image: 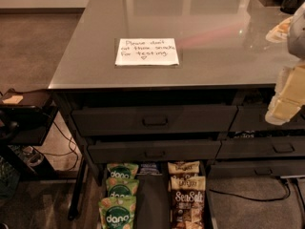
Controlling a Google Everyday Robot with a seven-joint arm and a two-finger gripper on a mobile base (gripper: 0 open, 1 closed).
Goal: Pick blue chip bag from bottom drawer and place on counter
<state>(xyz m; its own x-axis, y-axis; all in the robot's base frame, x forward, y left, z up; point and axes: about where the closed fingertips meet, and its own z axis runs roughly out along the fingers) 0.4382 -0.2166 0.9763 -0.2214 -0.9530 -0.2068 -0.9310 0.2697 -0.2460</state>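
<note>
The bag (149,168) is being left ungrasped at the drawer's (153,202) back, the gripper (286,101), wide open, is being held well above-right of the drawer, and both picking and placing on the counter (214,42) are being awaited.

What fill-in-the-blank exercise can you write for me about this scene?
1. The paper note lies on the ___.
2. The blue chip bag lies in the bottom ___, between green bags and brown bags.
3. The pincer hangs at the picture's ___ edge.
Missing words: counter; drawer; right.
</note>
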